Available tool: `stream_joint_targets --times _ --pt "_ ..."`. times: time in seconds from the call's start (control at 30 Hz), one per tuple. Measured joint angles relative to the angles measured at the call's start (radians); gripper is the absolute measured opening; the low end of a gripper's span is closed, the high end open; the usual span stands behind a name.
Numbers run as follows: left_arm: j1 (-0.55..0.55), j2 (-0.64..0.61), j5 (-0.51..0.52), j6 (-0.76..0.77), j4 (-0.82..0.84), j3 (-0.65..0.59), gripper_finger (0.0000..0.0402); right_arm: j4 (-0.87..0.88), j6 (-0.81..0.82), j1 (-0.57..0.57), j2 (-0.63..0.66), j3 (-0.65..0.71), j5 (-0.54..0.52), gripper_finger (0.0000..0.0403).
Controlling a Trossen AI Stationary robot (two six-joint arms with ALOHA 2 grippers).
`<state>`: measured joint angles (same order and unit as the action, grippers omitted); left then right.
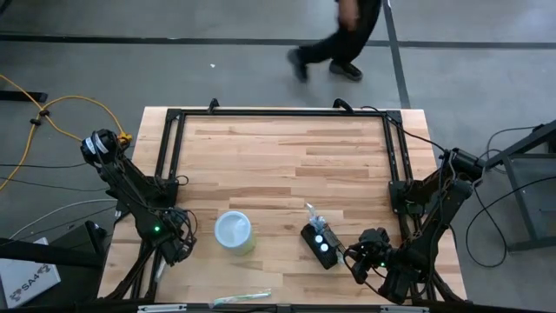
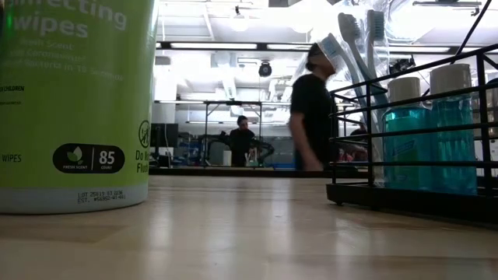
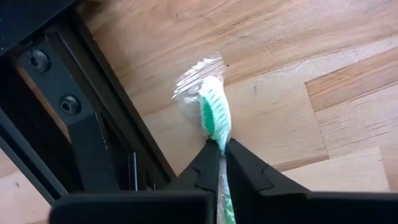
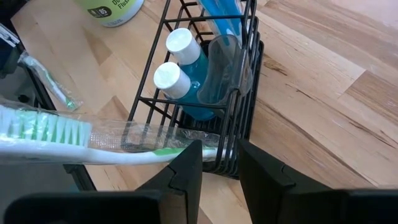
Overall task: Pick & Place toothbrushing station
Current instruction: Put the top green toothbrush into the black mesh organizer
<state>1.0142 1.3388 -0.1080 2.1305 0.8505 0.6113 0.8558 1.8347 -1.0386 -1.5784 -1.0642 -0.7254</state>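
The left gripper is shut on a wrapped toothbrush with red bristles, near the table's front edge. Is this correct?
Not quite: the colour is wrong. In the left wrist view the left gripper is shut on a wrapped toothbrush whose bristles are green and white, not red. The rest holds: the high view puts that gripper near the table's front edge.

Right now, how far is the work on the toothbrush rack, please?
Done: two blue bottles stand in the black rack. In hand: the right pincer is empty, beside a wrapped toothbrush in the rack; the left pincer is shut on a second toothbrush. Left: the second brush probably goes into the rack.
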Motion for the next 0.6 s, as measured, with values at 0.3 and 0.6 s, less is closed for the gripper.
stream_joint_targets --times 0.3,0.6 --pt "0.000 -0.001 0.009 -0.009 -0.005 0.000 0.0004 0.000 0.000 0.000 0.000 0.000 0.000 0.0091" --pt "0.001 -0.003 0.113 -0.039 -0.022 0.004 0.0003 0.000 0.000 0.000 0.000 0.000 0.000 0.0091"
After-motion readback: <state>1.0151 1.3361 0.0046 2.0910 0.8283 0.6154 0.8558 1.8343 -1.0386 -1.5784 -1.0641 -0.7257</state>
